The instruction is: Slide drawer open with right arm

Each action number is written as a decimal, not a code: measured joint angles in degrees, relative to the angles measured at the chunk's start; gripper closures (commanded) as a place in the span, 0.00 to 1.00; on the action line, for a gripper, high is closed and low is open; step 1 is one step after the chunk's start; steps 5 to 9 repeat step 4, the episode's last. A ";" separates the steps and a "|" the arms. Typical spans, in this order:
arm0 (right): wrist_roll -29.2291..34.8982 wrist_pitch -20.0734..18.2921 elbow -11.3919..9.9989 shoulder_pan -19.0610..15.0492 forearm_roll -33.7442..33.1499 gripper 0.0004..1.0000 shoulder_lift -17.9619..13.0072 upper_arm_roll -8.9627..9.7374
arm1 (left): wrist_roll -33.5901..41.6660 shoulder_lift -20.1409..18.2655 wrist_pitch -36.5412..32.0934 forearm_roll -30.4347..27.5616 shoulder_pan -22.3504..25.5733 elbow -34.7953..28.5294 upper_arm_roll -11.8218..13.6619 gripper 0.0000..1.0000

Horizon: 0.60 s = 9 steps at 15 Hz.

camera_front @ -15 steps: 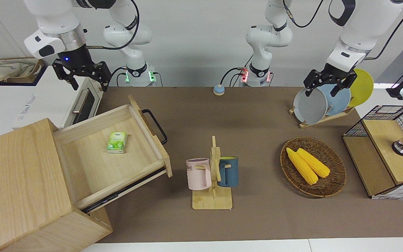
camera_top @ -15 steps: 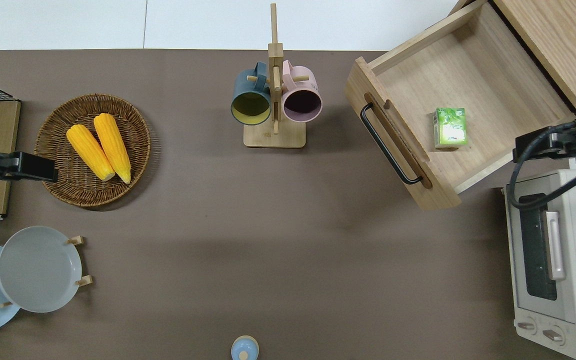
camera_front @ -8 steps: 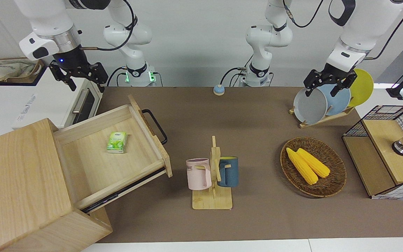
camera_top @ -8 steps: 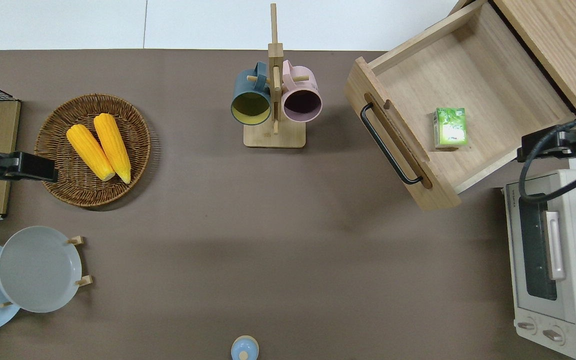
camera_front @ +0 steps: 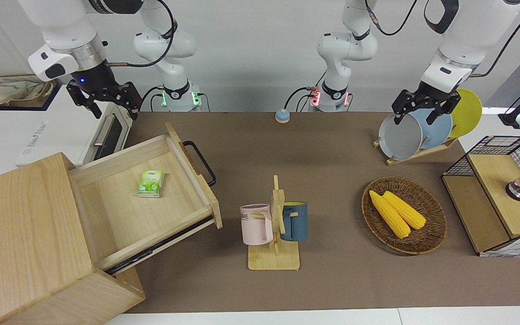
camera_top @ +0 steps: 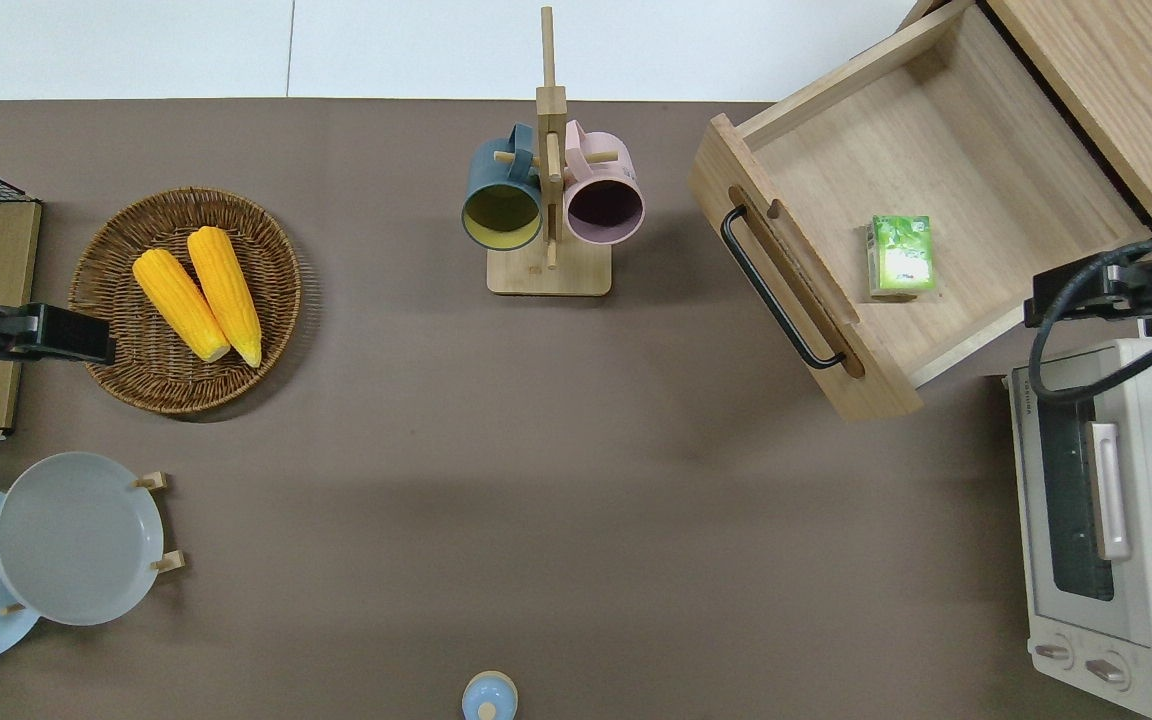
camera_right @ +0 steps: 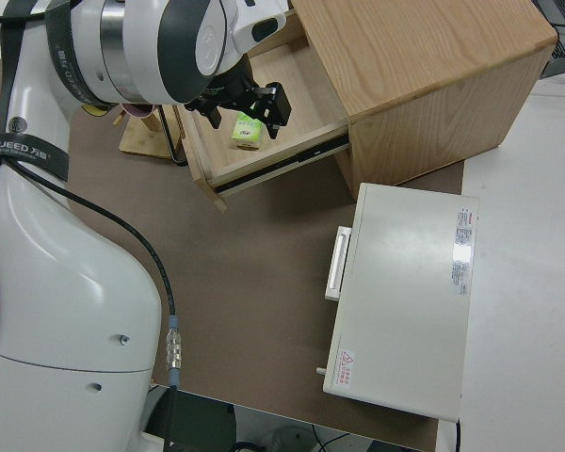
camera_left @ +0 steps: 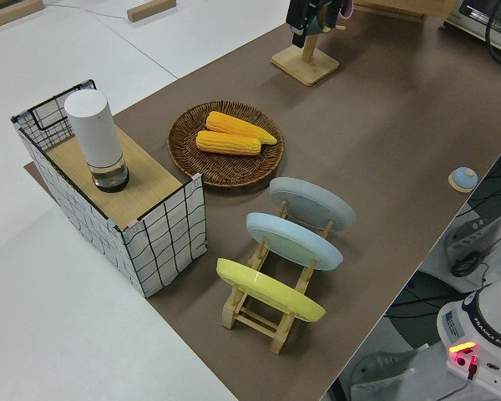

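The drawer (camera_front: 120, 216) stands pulled far out of the light-wood cabinet (camera_front: 20, 225), its black bar handle (camera_front: 201, 162) facing the table's middle. It shows in the overhead view (camera_top: 986, 170) with the handle (camera_top: 776, 290). A small green box (camera_front: 150, 183) lies on its floor. My right gripper (camera_front: 110, 107) is open and empty, up in the air, apart from the handle, over the gap between the drawer's side and the white toaster oven (camera_front: 61, 131). It also shows in the right side view (camera_right: 237, 105). My left arm is parked with its gripper (camera_front: 418, 113) open.
A wooden mug rack (camera_front: 274, 225) with a pink and a blue mug stands mid-table. A wicker basket (camera_front: 431, 225) with two corn cobs, a plate rack (camera_front: 415, 131) and a wire-mesh wood box (camera_front: 499, 194) stand toward the left arm's end. A small blue knob (camera_front: 282, 116) lies near the robots.
My right gripper rose slightly toward the toaster oven, then came back a little. The drawer and the left arm have not moved.
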 measured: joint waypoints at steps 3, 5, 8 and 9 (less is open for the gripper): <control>0.00 0.00 -0.46 0.14 0.02 0.01 0.26 0.27 | 0.00 0.00 0.00 0.00 0.00 0.00 0.00 0.00; 0.03 0.01 -0.57 0.15 0.02 0.01 0.40 0.39 | 0.00 0.00 0.00 0.00 0.00 0.00 0.00 0.00; 0.03 0.01 -0.57 0.15 0.02 0.01 0.40 0.39 | 0.00 0.00 0.00 0.00 0.00 0.00 0.00 0.00; 0.03 0.01 -0.57 0.15 0.02 0.01 0.40 0.39 | 0.00 0.00 0.00 0.00 0.00 0.00 0.00 0.00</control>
